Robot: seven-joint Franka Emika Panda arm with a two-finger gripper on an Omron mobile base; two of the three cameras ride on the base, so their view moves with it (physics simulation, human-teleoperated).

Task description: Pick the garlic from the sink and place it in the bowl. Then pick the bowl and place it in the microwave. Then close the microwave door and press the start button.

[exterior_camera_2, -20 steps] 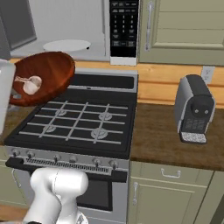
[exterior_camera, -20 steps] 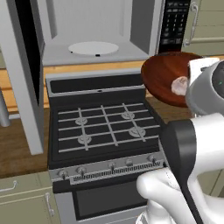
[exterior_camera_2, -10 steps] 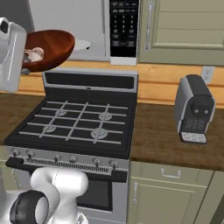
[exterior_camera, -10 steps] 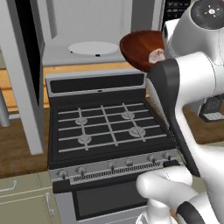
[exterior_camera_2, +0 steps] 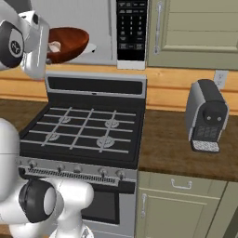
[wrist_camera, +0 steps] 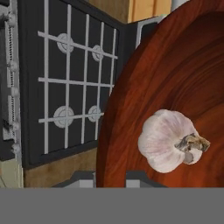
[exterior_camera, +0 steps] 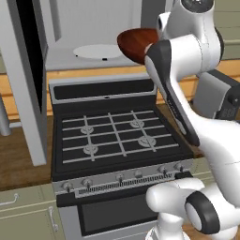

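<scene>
In the left base view, the bowl (exterior_camera: 137,43) is up high, in front of the open microwave (exterior_camera: 96,35). The white arm covers the bowl's right side. The white turntable (exterior_camera: 97,51) sits inside the microwave, to the left of the bowl and a little farther back. The microwave door (exterior_camera: 26,79) hangs open at the far left. The stove (exterior_camera: 119,140) is down below, well apart from the bowl.

In the right base view, the bowl (exterior_camera_2: 66,42) is at the mouth of the microwave, and the garlic (exterior_camera_2: 54,46) peeks out inside it near the arm. The black keypad (exterior_camera_2: 131,30) is to the right of the opening. A coffee machine (exterior_camera_2: 207,116) stands on the counter far to the right. The garlic shows here because the arm does not block it.

In the hand view, the garlic (wrist_camera: 171,140) lies in the bowl (wrist_camera: 144,100), close up and clear. The gripper (wrist_camera: 110,179) holds the bowl's near rim, with its two tips on either side of it. The tips are mostly cut off at the bottom, so the grip is probably tight, but I cannot be sure.

The step now is putting the bowl in the microwave. I think the next move is to push the bowl farther in, over the turntable, keep it flat so the garlic stays put, then lower it and let go.
</scene>
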